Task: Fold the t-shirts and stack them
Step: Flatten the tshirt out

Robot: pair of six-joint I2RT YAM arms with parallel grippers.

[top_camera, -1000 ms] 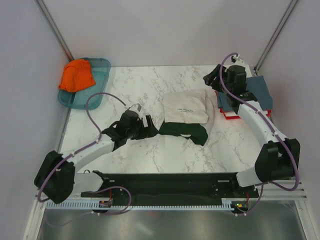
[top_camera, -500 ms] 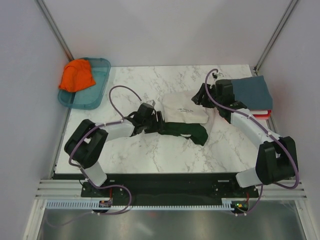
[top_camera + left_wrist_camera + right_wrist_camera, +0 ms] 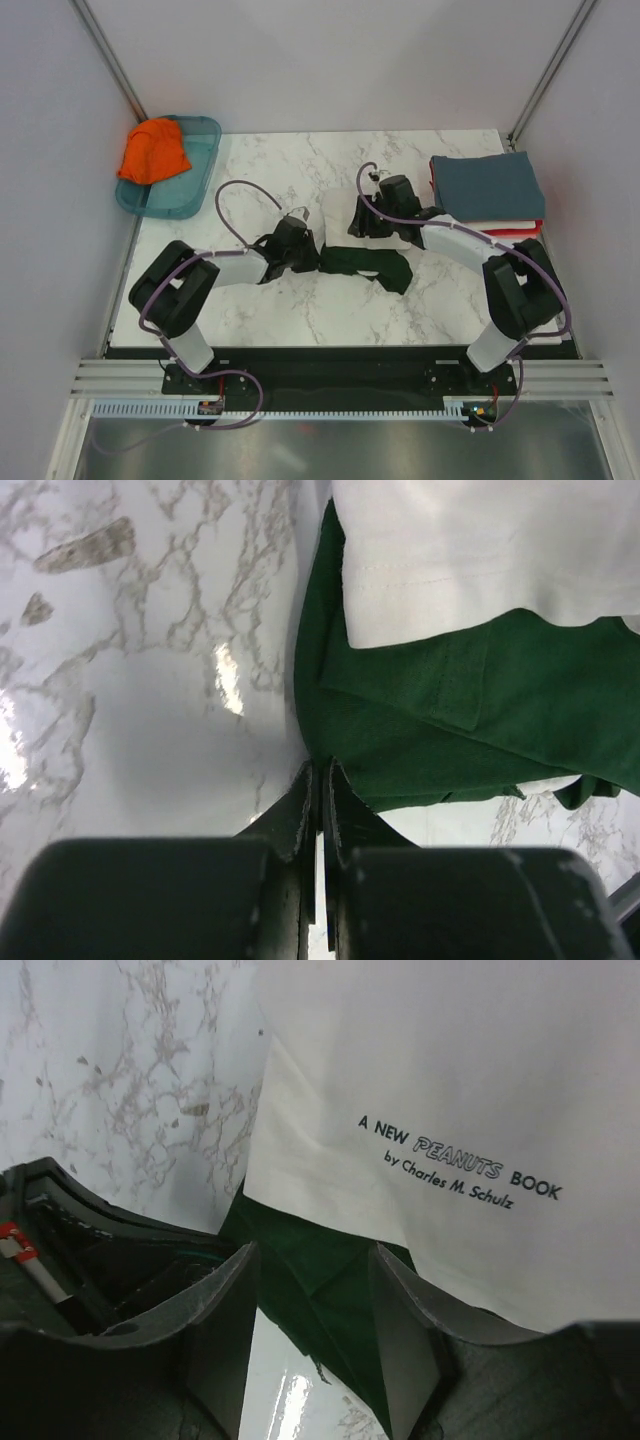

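Note:
A cream t-shirt [image 3: 336, 218] with dark green sleeves [image 3: 372, 263] lies partly folded mid-table. My left gripper [image 3: 317, 258] sits at the left tip of the green sleeve [image 3: 450, 710], its jaws pressed together on the sleeve's edge [image 3: 320, 772]. My right gripper [image 3: 358, 224] hovers low over the shirt's left side, open [image 3: 313, 1285], with green cloth under the gap and the cream panel's black print [image 3: 460, 1165] just beyond. An orange t-shirt [image 3: 153, 150] lies bunched in the teal tray. A slate-blue t-shirt [image 3: 487, 184] tops a folded stack over white and red ones [image 3: 505, 228].
The translucent teal tray [image 3: 196, 186] stands at the back left corner. The folded stack sits against the right edge of the marble table [image 3: 250, 310]. Grey walls close the sides and back. Both arms' cables arch above the table's middle.
My left gripper slid right to the green sleeve and shut on its edge. My right arm swung left from the stack to over the cream shirt, uncovering the slate-blue one.

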